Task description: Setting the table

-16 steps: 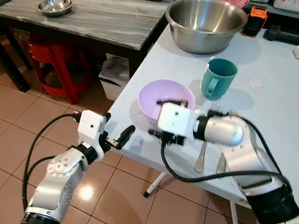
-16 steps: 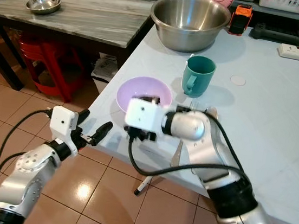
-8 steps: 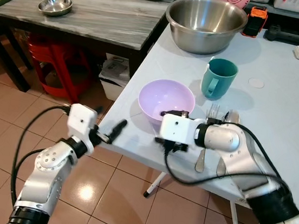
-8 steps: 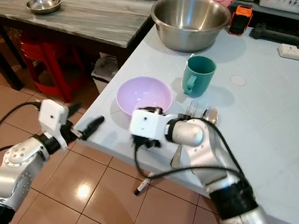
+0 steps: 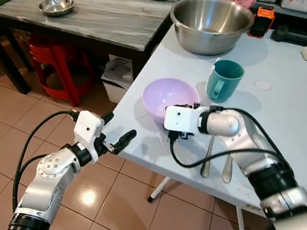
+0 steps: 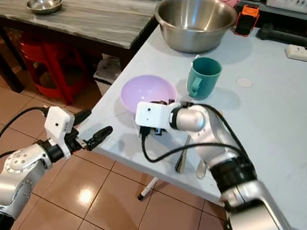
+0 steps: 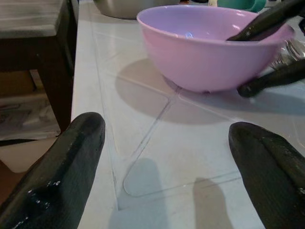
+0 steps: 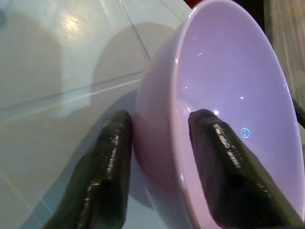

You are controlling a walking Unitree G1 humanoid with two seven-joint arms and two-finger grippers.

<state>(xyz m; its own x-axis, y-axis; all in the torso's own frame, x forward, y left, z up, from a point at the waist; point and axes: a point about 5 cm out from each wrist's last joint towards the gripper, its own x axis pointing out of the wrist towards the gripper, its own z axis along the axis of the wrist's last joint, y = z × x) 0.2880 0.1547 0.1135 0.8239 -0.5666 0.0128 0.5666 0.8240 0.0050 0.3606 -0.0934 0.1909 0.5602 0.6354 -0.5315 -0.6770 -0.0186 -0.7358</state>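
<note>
Your right pincer [image 8: 157,167] straddles the purple bowl [image 5: 170,96]'s near wall, one finger inside, one outside, still open around the rim. The bowl sits near the pale bench [image 5: 289,103]'s front edge, beside the teal mug [image 5: 224,80], fork [image 5: 209,150] and spoon [image 5: 229,158]. Risk: a rim-only hold may let the bowl tip or slip when lifted. Your left pincer [image 5: 116,138] hovers wide open off the bench edge.

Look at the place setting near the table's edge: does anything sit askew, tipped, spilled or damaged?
No. The lilac plastic bowl rests on the pale blue table, its near side not raised; the right gripper straddles its rim, one finger inside, one outside. Nothing is spilled. The teal mug stands upright.
</note>
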